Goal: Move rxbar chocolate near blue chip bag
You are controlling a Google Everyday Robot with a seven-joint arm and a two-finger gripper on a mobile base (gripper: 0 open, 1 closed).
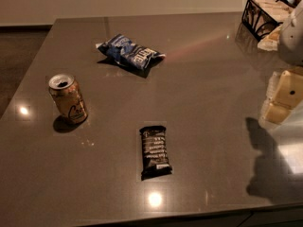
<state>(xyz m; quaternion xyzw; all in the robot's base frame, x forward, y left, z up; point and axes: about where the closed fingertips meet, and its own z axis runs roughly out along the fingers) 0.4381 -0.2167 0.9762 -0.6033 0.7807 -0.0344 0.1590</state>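
The rxbar chocolate (155,151) is a black-wrapped bar with white lettering, lying flat near the table's front middle. The blue chip bag (129,52) lies crumpled at the back, left of centre, well apart from the bar. My gripper (280,98) is at the right edge of the view, above the table, far to the right of the bar and holding nothing that I can see. Its shadow falls on the table below it.
An open gold drink can (68,99) stands upright on the left, between bar and bag but off to the side. A black wire basket (265,14) sits at the back right corner. The grey table (213,70) ends close in front of the bar.
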